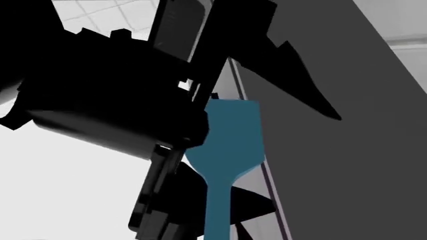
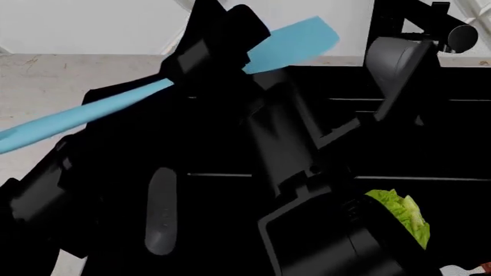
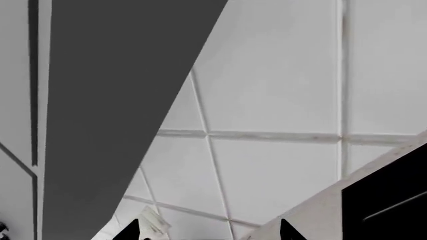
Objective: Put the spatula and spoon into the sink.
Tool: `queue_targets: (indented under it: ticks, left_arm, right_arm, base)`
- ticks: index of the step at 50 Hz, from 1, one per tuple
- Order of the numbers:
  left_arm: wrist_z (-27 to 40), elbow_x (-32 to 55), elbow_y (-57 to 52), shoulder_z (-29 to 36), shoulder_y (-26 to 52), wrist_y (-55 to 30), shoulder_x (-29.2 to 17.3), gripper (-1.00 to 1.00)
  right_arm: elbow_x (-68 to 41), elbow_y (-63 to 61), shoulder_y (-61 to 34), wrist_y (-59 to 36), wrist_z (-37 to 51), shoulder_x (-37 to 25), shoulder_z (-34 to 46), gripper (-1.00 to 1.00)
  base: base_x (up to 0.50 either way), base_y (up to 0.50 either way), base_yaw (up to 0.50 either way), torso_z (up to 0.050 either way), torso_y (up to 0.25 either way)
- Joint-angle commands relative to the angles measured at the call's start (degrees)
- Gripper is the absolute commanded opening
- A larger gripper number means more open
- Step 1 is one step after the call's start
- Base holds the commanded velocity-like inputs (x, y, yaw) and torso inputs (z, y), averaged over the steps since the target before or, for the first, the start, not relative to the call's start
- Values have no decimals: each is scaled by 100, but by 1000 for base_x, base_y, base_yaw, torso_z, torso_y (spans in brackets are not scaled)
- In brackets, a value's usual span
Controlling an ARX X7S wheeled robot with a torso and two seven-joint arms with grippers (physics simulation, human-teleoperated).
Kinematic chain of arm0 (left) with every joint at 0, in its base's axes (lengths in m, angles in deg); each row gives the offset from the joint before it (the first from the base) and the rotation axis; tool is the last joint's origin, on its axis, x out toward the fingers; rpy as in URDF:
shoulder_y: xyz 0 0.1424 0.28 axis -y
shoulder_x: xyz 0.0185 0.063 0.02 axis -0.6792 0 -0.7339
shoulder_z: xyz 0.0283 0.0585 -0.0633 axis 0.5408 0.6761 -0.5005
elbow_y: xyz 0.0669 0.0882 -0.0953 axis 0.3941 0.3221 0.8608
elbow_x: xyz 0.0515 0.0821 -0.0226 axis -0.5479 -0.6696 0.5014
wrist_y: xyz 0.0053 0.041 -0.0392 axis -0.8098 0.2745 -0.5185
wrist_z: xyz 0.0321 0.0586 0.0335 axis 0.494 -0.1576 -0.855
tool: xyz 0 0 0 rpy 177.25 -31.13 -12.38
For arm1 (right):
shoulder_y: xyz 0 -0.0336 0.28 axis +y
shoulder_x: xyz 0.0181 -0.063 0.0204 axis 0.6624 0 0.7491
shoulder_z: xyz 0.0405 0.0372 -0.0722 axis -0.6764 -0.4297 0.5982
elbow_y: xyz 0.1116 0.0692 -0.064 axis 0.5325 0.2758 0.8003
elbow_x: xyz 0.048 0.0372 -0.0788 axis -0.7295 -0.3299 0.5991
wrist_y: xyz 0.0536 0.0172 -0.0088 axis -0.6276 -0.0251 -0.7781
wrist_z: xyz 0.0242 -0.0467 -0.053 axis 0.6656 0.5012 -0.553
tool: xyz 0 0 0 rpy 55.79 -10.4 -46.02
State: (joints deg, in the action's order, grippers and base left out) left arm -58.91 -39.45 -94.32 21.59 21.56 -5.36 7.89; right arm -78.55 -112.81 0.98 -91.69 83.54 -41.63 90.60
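- Spatula (image 2: 115, 103) slants from the left edge to the upper centre of the head view, gripped mid-length by the left gripper (image 2: 211, 54), above the black sink (image 2: 429, 144).
- Right gripper (image 3: 207, 235): only two fingertips show at the bottom of its wrist view, spread apart, holding nothing.
- Green lettuce (image 2: 403, 213) sits at lower right.

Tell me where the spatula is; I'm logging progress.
In the head view the spatula is raised, held in the left pincer, slanting from the counter's left toward the sink.
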Motion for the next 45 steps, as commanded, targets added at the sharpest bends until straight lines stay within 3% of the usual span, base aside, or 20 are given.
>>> queue_targets:
  ticks: [1,3,4,17,26,27,39,45]
  left_arm:
    - [25,-250,-205,44,4,-51,50,-100]
    - [39,-230,-204,39,-12,-52,49,-100]
    - [60,-210,-178,34,-34,-61,53,-100]
    - [40,-181,-169,35,-80,-39,48,-100]
    - [-138,-206,-648,31,-262,-149,-222,-100]
    - [-215,-285,-802,44,-286,-175,-283,100]
    - [-1072,-908,-2603,456,-934,-214,-866,100]
    - [-1650,-288,-3714,555,-1486,-541,-1126,100]
  right_arm:
    - [-139,316,-66,35,-175,136,100,100]
    - [-106,341,-98,43,-205,125,90,100]
    - [129,321,-117,32,-237,75,119,-100]
    - [329,172,-138,26,-69,-81,117,-100]
    - [119,374,-1253,-441,106,-304,211,-100]
    - [114,432,-1419,-491,112,-336,207,-100]
    - [117,900,-2674,-901,81,-541,252,-100]
    - [174,1256,-3263,-1208,83,-712,360,-100]
  base:
    - [0,0,0,0,0]
    - [0,0,0,0,0]
    - [0,0,0,0,0]
    - [0,0,0,0,0]
    - [0,0,0,0,0]
    - [0,0,0,0,0]
    - [0,0,0,0,0]
    - [0,0,0,0,0]
